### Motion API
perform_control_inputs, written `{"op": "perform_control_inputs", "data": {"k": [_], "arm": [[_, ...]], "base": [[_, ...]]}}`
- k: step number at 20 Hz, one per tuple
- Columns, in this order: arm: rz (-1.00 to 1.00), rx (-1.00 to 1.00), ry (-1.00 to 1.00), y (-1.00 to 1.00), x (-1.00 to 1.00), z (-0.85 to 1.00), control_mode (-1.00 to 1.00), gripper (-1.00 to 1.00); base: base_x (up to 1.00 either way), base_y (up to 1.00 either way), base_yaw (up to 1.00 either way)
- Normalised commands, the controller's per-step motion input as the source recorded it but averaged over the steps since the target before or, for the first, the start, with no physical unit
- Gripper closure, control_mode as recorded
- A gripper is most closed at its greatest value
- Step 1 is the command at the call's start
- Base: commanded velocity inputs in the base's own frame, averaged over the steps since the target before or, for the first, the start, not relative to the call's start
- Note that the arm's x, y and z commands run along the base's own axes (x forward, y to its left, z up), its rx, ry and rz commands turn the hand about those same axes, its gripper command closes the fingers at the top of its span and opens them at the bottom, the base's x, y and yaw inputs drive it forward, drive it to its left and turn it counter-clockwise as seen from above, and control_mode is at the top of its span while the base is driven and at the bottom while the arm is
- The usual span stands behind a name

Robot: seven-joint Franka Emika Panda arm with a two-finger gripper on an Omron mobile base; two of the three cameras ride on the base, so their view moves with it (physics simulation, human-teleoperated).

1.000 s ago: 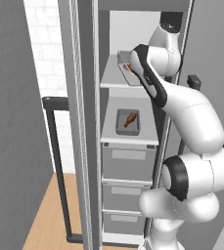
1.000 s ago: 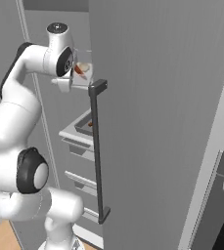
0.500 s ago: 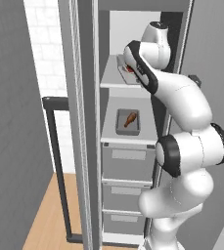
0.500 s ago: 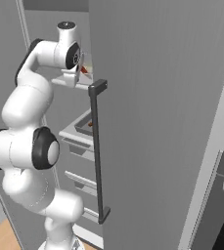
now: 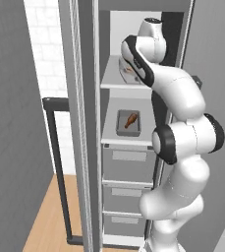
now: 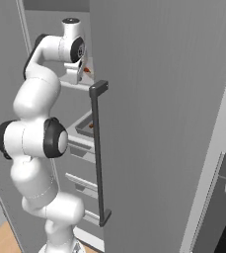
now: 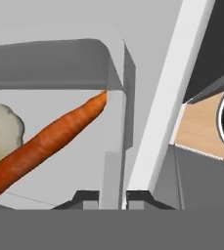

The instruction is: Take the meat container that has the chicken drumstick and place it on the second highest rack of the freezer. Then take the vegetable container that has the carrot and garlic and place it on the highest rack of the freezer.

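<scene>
In the hand view my gripper (image 7: 114,197) is shut on the right rim of the vegetable container (image 7: 116,97). Inside it lie the orange carrot (image 7: 45,142) and the pale garlic (image 7: 1,129). In the left base view this container (image 5: 126,75) sits at the level of the highest rack (image 5: 113,85) of the freezer (image 5: 82,147), partly hidden by my arm. One shelf lower, the meat container (image 5: 128,123) with the chicken drumstick (image 5: 131,119) rests on the second highest rack (image 5: 110,135). From the right, my gripper (image 6: 81,78) reaches in beside the carrot (image 6: 87,70).
The open freezer door (image 6: 159,123) with its dark bar handle (image 6: 97,153) stands close on the right of my arm. Grey drawers (image 5: 126,162) fill the freezer below the racks. A second dark handle (image 5: 57,162) stands to the left, over wooden floor (image 5: 50,216).
My arm has reached further into the freezer, carrying the vegetable container inward over the highest rack. The meat container has not moved.
</scene>
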Motion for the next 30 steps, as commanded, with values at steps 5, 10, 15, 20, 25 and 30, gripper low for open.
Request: {"op": "perform_control_inputs", "data": {"k": [5,10,15,20,25,30], "arm": [[-0.06,-0.07,-0.01,0.00,0.00,-0.53,-1.00,1.00],[-0.05,-0.07,-0.11,0.00,0.01,-0.47,-1.00,1.00],[-0.05,-0.01,-0.03,-0.07,0.37,-0.04,-1.00,1.00],[-0.04,-0.01,-0.05,-0.04,0.42,-0.01,-1.00,1.00],[-0.03,-0.01,-0.08,0.00,0.04,-0.18,-1.00,1.00],[-0.03,0.00,0.00,0.00,0.00,0.00,-1.00,-1.00]], "base": [[0.00,0.00,0.00],[0.00,0.00,0.00],[0.00,0.00,0.00],[0.00,0.00,0.00],[0.00,0.00,0.00],[0.00,0.00,0.00]]}}
